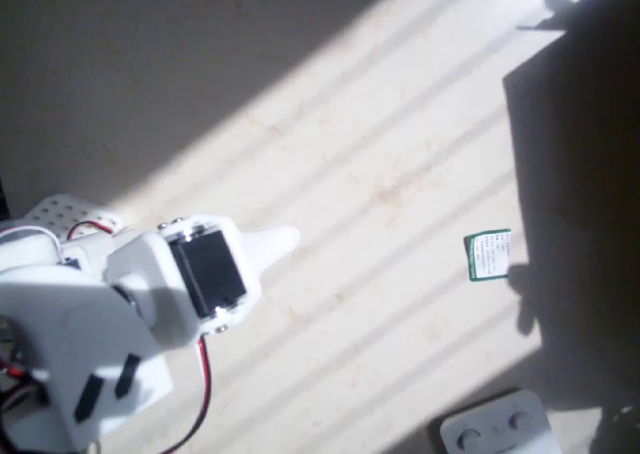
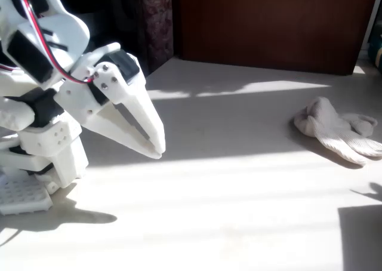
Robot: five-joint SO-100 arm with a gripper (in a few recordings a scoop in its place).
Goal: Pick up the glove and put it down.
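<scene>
The cream-white knit glove (image 2: 335,128) lies flat and lumpy on the pale table at the right of the fixed view, half in shadow, its stubby fingers pointing right. My white gripper (image 2: 156,148) hovers well above the table far to the glove's left. Its two long fingers slope downward and meet at the tips, shut with nothing between them. From overhead, the gripper (image 1: 283,240) shows as a white pointed tip sticking out rightward from the arm at the lower left.
A small green-and-white card (image 1: 488,255) lies on the sunlit table at the right. A white device with round buttons (image 1: 497,429) sits at the bottom edge. Dark wooden furniture (image 2: 268,20) lines the table's far side. The arm's base (image 2: 36,163) stands at the left.
</scene>
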